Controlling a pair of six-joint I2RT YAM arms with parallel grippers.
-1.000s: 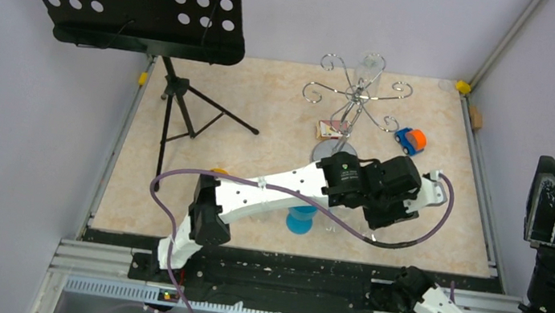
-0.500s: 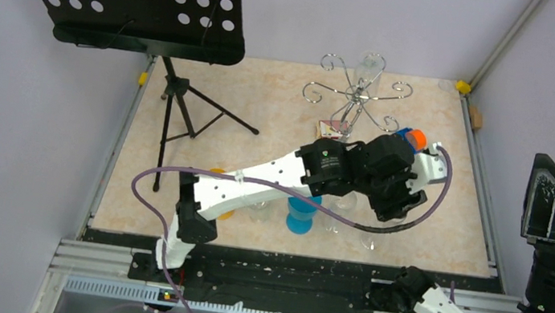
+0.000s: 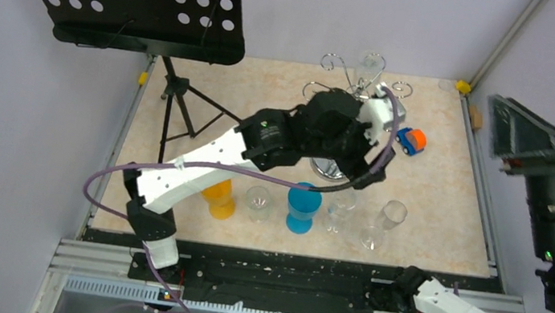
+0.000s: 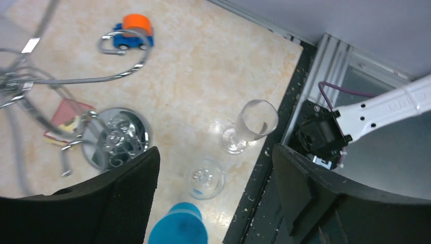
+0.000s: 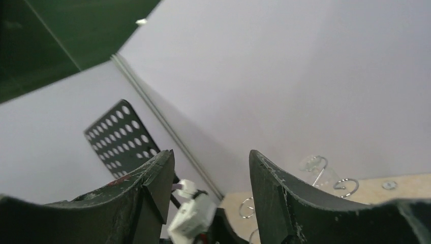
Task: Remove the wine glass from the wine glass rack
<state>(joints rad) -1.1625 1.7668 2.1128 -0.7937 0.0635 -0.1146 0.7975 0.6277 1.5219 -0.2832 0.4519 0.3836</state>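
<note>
Left gripper (image 4: pixel 216 170) is in front of the wine glass rack (image 4: pixel 116 136), jaws spread wide with nothing between them. In its wrist view I see the rack's disc base below and one curled arm. The wine glass (image 3: pixel 368 65) hangs on the rack's far side, near the back wall, not in the jaws. Right gripper (image 5: pixel 211 155) is raised at the right, jaws apart and empty, facing the wall.

The marbled tabletop (image 3: pixel 281 100) carries a stand (image 3: pixel 176 99) by its far-left corner, the rack (image 4: pixel 116 137) on its disc base beside a pink card (image 4: pixel 63 114), a toy car (image 3: pixel 411 139) far right, and along the near edge an orange cup (image 3: pixel 220 200), a blue cup (image 3: pixel 302 208) and clear glasses (image 3: pixel 391 214).
</note>
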